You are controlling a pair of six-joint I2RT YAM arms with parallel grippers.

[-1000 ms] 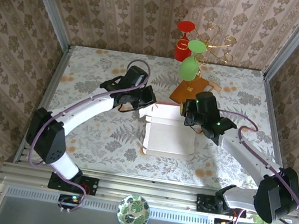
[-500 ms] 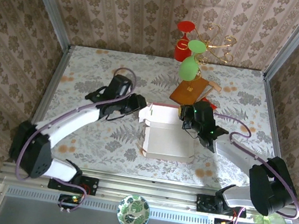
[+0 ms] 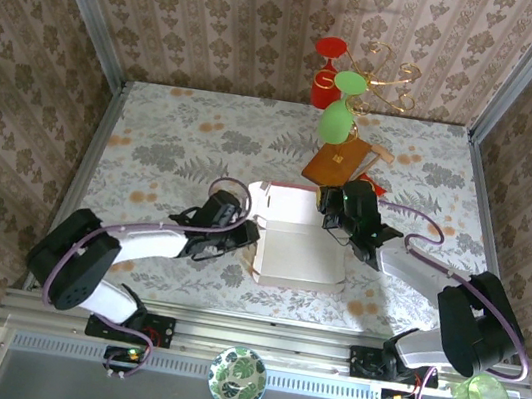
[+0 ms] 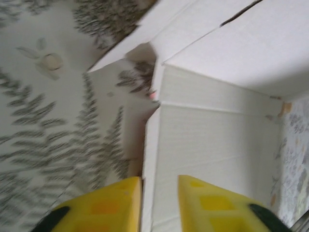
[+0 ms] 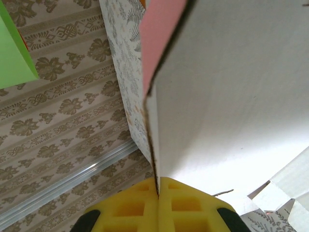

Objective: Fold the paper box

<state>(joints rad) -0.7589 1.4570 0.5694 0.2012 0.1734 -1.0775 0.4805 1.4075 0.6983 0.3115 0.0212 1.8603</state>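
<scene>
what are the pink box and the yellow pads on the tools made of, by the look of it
The paper box: thin cardboard, matte, white inside and pink outside; its cut edge shows a thin dark core, and folds crease sharply. The tool pads: probably soft foam or rubber, matte yellow, with moulded square recesses; the look alone does not settle which.
</scene>
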